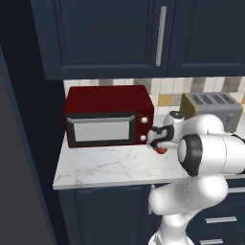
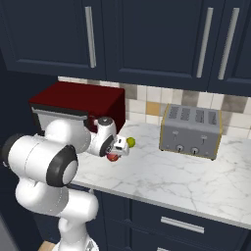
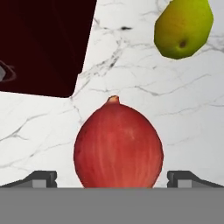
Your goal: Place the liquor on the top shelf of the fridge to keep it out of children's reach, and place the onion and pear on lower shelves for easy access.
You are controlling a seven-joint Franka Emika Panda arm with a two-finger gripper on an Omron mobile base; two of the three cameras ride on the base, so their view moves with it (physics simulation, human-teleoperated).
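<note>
Item, onion [image 3: 118, 144]: we find it on the marble tabletop [image 3: 183, 113] near the red microwave [image 1: 109, 115], pear [image 3: 183, 27] just beyond, centred between our spread hand [image 3: 112, 178]; firm, light, smooth-skinned, best pinched across its widest middle.

The left and right base views look forward and down from behind the arm onto the same marble worktop [image 1: 110, 167] — each takes in the red microwave [image 1: 109, 115] and the toaster [image 2: 191, 130] from its own side. The hand view looks steeply down, very near the onion [image 3: 118, 144] — the pear [image 3: 183, 27] lies beyond.
</note>
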